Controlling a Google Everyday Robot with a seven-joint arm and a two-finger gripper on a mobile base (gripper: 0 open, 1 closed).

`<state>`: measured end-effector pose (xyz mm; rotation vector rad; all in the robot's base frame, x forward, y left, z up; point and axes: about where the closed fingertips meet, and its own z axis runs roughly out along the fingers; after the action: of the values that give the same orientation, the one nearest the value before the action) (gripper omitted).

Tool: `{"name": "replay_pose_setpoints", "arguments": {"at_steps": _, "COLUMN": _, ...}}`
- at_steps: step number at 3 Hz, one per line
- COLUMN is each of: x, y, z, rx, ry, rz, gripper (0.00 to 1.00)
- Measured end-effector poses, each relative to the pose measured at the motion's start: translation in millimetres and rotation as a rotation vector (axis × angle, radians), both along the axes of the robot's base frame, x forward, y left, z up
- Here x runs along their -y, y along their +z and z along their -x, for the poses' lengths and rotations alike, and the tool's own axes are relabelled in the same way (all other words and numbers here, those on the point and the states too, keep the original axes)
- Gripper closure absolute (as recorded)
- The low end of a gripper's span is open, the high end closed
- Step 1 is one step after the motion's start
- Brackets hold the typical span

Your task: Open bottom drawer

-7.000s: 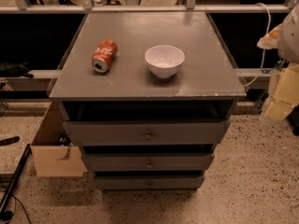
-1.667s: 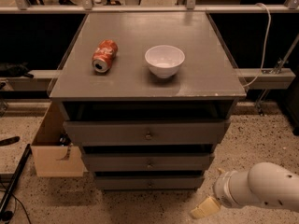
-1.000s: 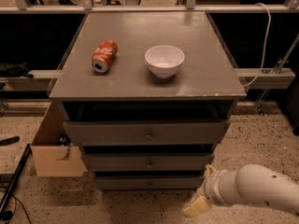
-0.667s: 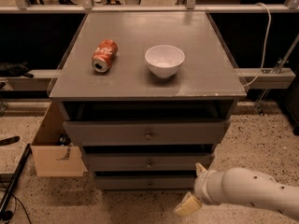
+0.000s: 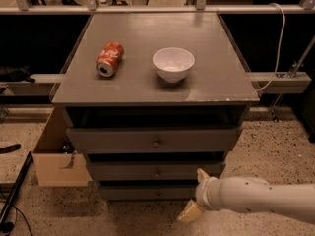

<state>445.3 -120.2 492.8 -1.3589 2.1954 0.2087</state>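
- gripper (image 5: 194,194) shifted left since 0.7 s ago, now lower centre of frame
- fingers spread, gripping nothing
- at right end of bottom drawer (image 5: 142,192)

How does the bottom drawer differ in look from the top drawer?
The top drawer shows a tall, wide front; the bottom drawer shows a narrower, lower strip. The top drawer's front is fully in view; the gripper, in front of the cabinet's lower right, covers the bottom drawer's right end. Both are flat and grey.
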Motion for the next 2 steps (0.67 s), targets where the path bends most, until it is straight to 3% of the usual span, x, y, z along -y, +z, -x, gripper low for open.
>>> {"name": "replay_pose_setpoints", "arguments": {"at_steps": 1, "x": 2.8, "y": -26.1, "z": -11.6, "rx": -0.039, "ry": -0.002, "rz": 0.009, "gripper": 0.00}}
{"name": "replay_pose_setpoints", "arguments": {"at_steps": 2, "x": 0.2, "y": -32.4, "z": -11.2, "rx": -0.048, "ry": 0.007, "rz": 0.012, "gripper": 0.00}}
